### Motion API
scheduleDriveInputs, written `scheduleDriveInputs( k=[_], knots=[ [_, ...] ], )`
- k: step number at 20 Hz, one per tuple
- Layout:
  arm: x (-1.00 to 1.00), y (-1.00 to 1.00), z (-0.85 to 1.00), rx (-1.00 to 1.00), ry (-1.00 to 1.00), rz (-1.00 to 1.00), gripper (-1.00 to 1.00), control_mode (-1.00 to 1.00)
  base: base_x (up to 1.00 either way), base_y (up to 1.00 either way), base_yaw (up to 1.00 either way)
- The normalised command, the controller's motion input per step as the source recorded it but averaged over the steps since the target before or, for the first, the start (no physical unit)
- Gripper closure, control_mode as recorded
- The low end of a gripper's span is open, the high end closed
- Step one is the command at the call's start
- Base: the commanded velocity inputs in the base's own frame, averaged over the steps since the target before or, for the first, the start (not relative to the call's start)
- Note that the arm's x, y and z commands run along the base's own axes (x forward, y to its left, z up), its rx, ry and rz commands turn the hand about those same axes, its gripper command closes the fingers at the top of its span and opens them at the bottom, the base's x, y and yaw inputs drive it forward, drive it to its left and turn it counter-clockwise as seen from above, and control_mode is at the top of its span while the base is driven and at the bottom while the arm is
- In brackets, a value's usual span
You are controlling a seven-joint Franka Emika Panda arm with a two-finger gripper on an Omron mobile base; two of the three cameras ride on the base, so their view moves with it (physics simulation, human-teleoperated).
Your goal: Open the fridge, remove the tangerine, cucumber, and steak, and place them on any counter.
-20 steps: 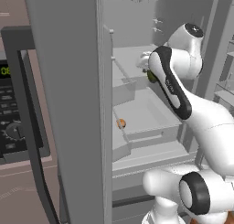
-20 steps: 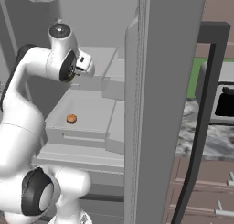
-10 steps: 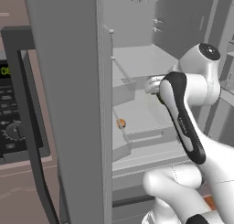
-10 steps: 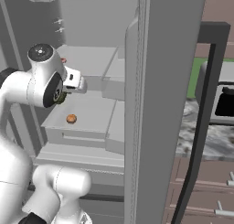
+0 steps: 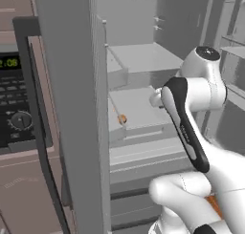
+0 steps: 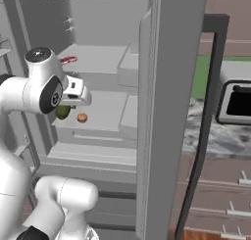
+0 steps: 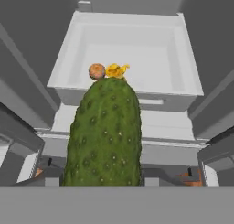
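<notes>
The fridge stands open. My gripper is shut on the cucumber, a bumpy dark green cylinder that stands up the middle of the hand view. From the right base view the cucumber hangs under the hand, in front of the middle shelf. The tangerine lies near the front edge of that shelf, just beyond the cucumber's tip; it is also the small orange ball on the shelf as tangerine and tangerine. The steak rests on the upper shelf at the left.
The open right fridge door rises close beside the arm, its dark handle on the outside. Beyond it is the marbled counter with a toaster oven. A built-in oven sits left of the fridge.
The arm has swung down and back from the upper shelf toward the fridge's front, carrying the cucumber with it. The tangerine and steak have not moved.
</notes>
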Motion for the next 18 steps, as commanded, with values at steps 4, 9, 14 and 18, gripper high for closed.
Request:
scheduleDriveInputs(
  k=[4,9,14,18],
  knots=[
    [0.00,0.00,0.00,0.00,0.00,0.00,1.00,1.00,-1.00,-0.31,-0.02],
    [0.00,0.00,0.00,0.00,0.00,0.00,1.00,1.00,-1.00,-0.27,-0.04],
    [0.00,0.00,0.00,0.00,0.00,0.00,1.00,1.00,-1.00,-0.39,-0.07],
    [0.00,0.00,0.00,0.00,0.00,0.00,1.00,1.00,-0.34,-0.90,-0.06]
  ],
)
